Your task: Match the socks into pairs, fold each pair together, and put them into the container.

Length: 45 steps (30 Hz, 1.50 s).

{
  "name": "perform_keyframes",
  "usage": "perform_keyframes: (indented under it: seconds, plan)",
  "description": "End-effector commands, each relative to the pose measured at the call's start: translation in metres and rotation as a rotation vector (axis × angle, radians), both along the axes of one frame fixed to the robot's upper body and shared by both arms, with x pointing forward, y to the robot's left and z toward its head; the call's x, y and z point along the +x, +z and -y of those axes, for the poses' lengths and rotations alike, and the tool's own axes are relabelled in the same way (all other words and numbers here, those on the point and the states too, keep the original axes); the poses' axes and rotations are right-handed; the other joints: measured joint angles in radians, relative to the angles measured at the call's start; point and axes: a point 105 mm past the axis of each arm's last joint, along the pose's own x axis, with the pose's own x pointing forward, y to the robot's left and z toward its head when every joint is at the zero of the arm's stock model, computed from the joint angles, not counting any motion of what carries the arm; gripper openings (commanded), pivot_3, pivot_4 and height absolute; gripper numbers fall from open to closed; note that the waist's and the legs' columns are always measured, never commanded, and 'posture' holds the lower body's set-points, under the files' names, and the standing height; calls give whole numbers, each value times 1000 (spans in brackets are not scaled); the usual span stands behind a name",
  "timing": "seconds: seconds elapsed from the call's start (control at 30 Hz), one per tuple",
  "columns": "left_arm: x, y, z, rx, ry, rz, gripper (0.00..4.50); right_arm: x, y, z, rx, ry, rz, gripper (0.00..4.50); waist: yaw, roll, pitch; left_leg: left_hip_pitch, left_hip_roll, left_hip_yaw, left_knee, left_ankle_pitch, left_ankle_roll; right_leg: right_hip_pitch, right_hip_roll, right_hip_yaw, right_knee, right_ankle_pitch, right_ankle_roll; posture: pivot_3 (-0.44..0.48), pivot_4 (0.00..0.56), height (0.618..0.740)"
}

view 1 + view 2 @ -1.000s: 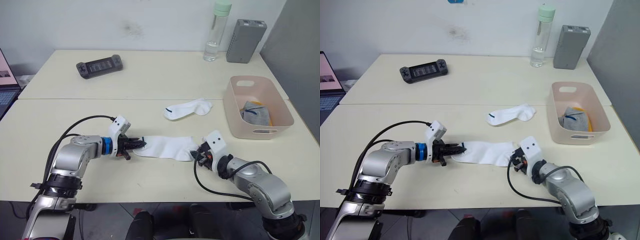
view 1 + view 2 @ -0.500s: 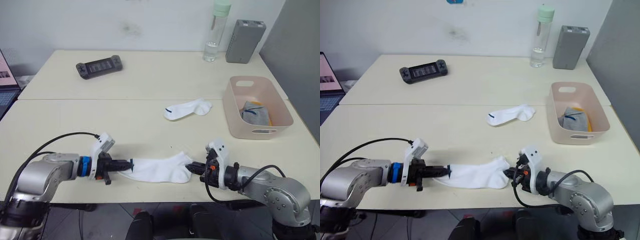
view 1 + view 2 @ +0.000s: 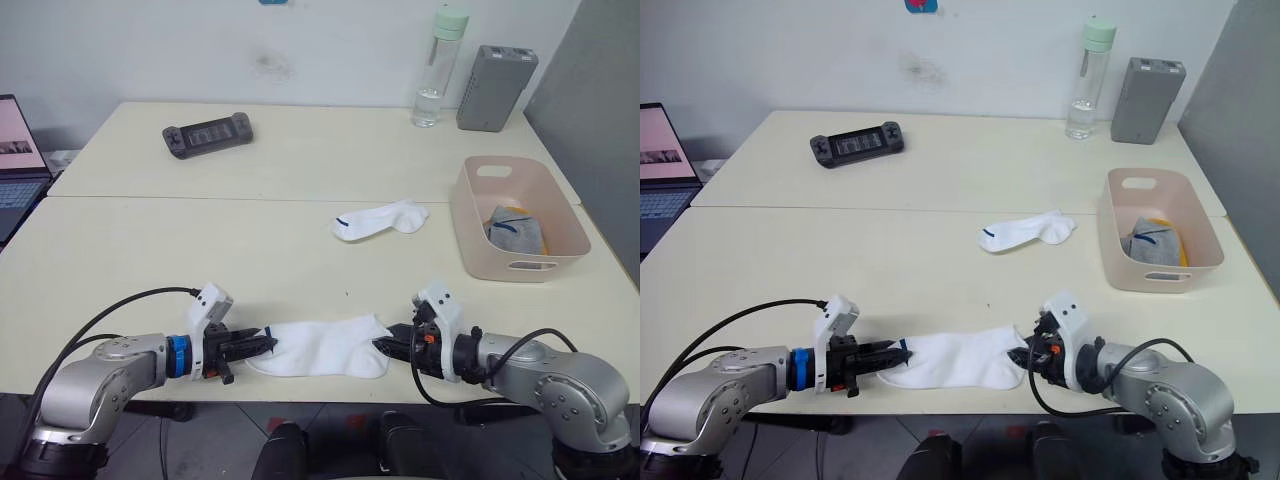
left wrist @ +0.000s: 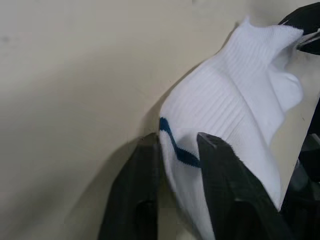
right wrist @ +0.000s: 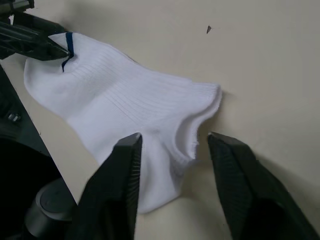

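A white sock (image 3: 320,346) lies flat at the table's (image 3: 150,260) near edge. The left gripper (image 3: 262,345) is slightly open at its toe; the right gripper (image 3: 388,346) is spread at its cuff. The other white sock (image 3: 378,218) waits at 1 o'clock. Next, bring them together, I think.

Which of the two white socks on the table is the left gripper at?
The near white sock, stretched along the table's front edge: the left gripper is slightly open at its blue-trimmed toe. The far white sock lies free beside the pink container.
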Motion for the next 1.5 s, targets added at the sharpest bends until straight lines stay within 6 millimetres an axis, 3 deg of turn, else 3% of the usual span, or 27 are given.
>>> perform_keyframes:
  seconds: [0.03, 0.13, 0.23, 0.43, 0.6, 0.77, 1.07, 1.17, 1.5]
  plan:
    - [5, 26, -11, 6, -9, 82, 2502, 4, 32, 2, 19, 53, 170, 3513, 0, 0, 0, 0, 0, 0, 0, 0, 0, 0, 0, 0, 0, 0, 0, 0, 150, 740]
    - [14, 45, -9, -12, -55, 121, 3467, 22, 56, 9, -26, 30, 336, 4500, 0, 0, 0, 0, 0, 1, 0, 0, 0, 0, 0, 0, 0, -1, 2, 0, 150, 740]
    - [39, 64, 2, -23, -44, 240, 4427, 43, 71, 16, -112, -23, 476, 4500, 3, 0, 0, 0, 0, 1, 0, 0, 0, 0, 0, 0, 0, -2, 3, 0, 150, 740]
    - [75, 84, 23, 68, -47, 497, 4482, 48, 83, 18, -147, -24, 553, 4500, 2, -1, 0, -2, -1, 1, 0, 0, 0, 0, -1, 0, -2, 2, -1, 0, 150, 740]
    - [111, 75, 64, 287, -298, 749, 4482, 32, 91, 18, -143, 30, 539, 4500, 9, -1, 0, -4, -1, 0, 0, 0, 0, -2, -1, -1, -2, 2, -1, 0, 150, 740]
    - [143, 61, 85, 320, -343, 787, 4482, 28, 97, 17, -124, 39, 546, 4500, 11, -1, 0, -6, -3, 0, 2, 0, 0, -1, -1, -1, -4, 3, 1, 0, 150, 740]
    - [171, 45, 113, 370, -377, 784, 4482, 16, 113, 5, -59, 105, 579, 4500, 2, -1, 0, -8, -3, -3, 2, 0, 1, -3, -1, -2, -3, 3, 1, 0, 150, 740]
    - [181, 42, 118, 390, -326, 772, 3859, 16, 112, 5, -61, 99, 573, 4500, 3, -1, 0, -10, -4, -3, 3, 0, 1, -3, -1, -2, -3, 3, 1, 0, 150, 740]
    - [188, 42, 126, 455, -314, 816, 732, 16, 110, 8, -69, 91, 564, 4500, 1, -1, 0, -10, -4, -4, 3, 0, 1, -3, -1, -3, -2, 3, 1, 0, 150, 740]
